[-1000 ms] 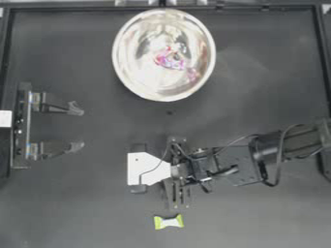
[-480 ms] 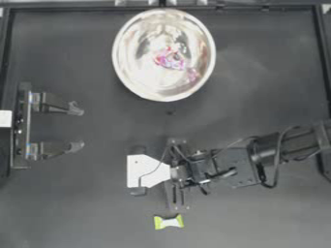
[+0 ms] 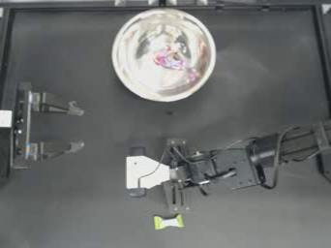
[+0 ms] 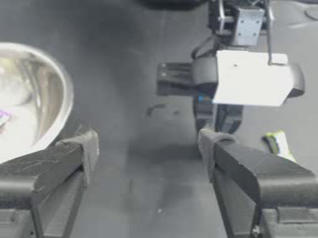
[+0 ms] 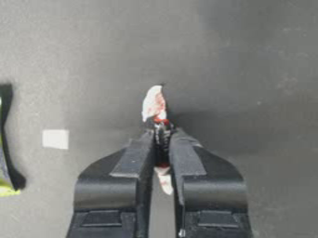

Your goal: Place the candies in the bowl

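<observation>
My right gripper (image 3: 174, 172) points down at the table's middle front. In the right wrist view it (image 5: 162, 132) is shut on a clear/white candy (image 5: 154, 104) with a red centre, whose wrapper end sticks out past the tips. A yellow-green candy (image 3: 169, 222) lies on the table just in front of it and also shows in the left wrist view (image 4: 279, 144). The shiny bowl (image 3: 129, 72) stands at the back centre and holds a purple candy (image 3: 169, 60) and a reddish one (image 3: 192, 75). My left gripper (image 3: 77, 127) is parked open at the left edge.
The right arm (image 3: 291, 145) and its cables stretch in from the right edge. A small pale square mark (image 5: 56, 138) is on the table beside the held candy. The raised table border runs along the back and sides.
The right wrist has squared up slightly over the same spot. The left arm, the bowl and the yellow-green candy have not moved.
</observation>
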Tool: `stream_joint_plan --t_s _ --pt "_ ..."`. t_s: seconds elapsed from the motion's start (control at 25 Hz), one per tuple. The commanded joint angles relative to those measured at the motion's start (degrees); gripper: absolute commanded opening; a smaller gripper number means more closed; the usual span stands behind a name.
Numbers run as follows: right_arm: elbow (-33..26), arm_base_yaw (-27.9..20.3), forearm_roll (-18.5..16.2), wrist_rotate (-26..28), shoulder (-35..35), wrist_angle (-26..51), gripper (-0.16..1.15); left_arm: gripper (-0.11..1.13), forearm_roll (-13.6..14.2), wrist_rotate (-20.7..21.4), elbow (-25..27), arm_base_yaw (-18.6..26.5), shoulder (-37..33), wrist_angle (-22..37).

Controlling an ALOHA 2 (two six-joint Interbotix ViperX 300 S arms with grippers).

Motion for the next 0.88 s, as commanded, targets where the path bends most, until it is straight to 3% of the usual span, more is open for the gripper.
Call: stream_joint_plan --t_s 0.04,0.32,0.48,0.72,0.88 --pt "-0.62 0.00 -0.26 0.00 -2.11 -0.26 0.43 0.96 -0.09 -0.09 -0.70 0.00 0.44 -0.35" --pt "1.14 -1.76 -2.64 0.35 -8.88 -1.76 0.43 0.96 -0.18 0.00 -0.79 0.44 0.44 -0.35" --pt "4.31 -4.66 -4.31 0.79 -14.77 -6.86 0.43 0.96 -0.18 0.00 -0.79 0.44 0.44 -0.35" --pt "11.51 -13.62 -6.50 0.53 -23.99 -20.48 0.43 0.96 -0.18 0.00 -0.79 0.53 0.44 -0.35" --pt "13.71 -21.18 -6.59 -0.09 -25.84 -26.54 0.43 0.96 -0.35 -0.09 -0.70 0.53 0.53 -0.44"
